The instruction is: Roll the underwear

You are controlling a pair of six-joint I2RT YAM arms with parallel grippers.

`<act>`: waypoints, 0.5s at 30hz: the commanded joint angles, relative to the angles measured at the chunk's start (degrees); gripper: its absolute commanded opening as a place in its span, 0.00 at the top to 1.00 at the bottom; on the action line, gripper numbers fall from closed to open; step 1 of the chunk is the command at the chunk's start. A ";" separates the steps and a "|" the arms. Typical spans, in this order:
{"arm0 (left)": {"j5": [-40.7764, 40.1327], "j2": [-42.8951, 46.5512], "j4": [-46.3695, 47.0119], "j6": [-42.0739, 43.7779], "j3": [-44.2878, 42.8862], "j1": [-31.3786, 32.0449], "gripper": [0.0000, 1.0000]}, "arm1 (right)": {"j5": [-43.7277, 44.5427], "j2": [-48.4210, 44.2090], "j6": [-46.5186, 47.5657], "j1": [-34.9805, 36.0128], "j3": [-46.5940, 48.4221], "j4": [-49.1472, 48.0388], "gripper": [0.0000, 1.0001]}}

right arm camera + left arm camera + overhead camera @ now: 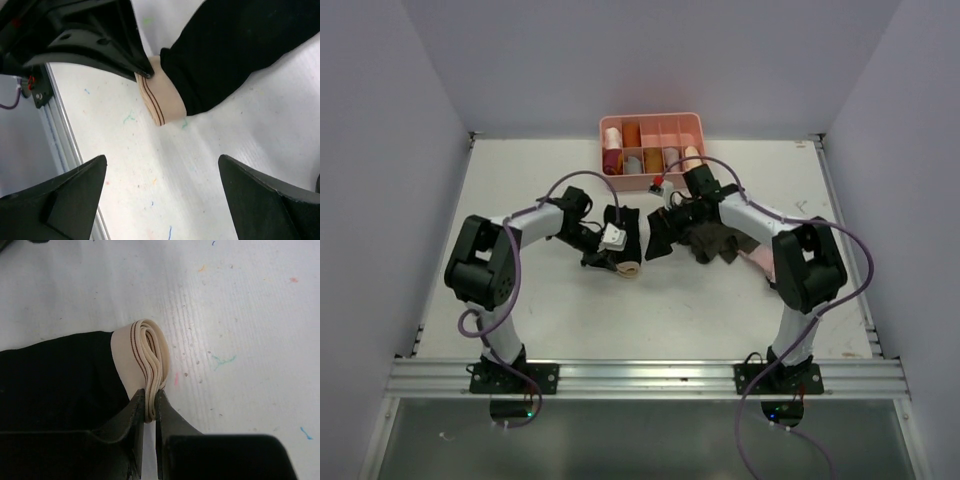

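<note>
Two wrist views alone, underwear (75, 375) waistband stripes, pinched

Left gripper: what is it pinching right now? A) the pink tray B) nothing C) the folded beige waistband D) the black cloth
C: the left wrist view shows the left gripper closed on the folded beige waistband of the underwear.
</note>
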State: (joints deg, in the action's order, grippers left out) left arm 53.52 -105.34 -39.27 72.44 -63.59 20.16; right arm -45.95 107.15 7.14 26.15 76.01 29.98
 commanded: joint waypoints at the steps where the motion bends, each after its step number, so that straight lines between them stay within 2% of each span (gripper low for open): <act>1: 7.91 -5.12 -14.33 3.22 -7.57 -2.49 1.00 | -0.45 -6.68 6.12 0.22 -4.62 -5.70 0.01; 4: 9.84 -11.89 -21.89 5.07 -14.33 -3.98 1.00 | -0.45 -11.96 10.59 0.30 -10.41 -12.19 0.01; 9: 13.89 -23.14 -35.49 9.64 -25.15 -6.62 1.00 | 2.34 -13.20 20.08 2.92 -12.02 -12.66 0.02; 11: 14.77 -25.26 -36.23 7.73 -26.84 -7.15 1.00 | 4.55 -13.11 22.82 5.13 -11.76 -12.31 0.02; 15: 13.90 -28.86 -36.23 5.25 -29.65 -7.77 1.00 | 8.07 -12.06 24.94 10.75 -12.81 -18.96 0.03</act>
State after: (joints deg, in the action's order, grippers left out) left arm 68.47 -131.52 -73.06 77.21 -90.78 13.21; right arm -41.06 95.33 26.48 33.52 63.83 17.91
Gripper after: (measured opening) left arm 0.131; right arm 0.973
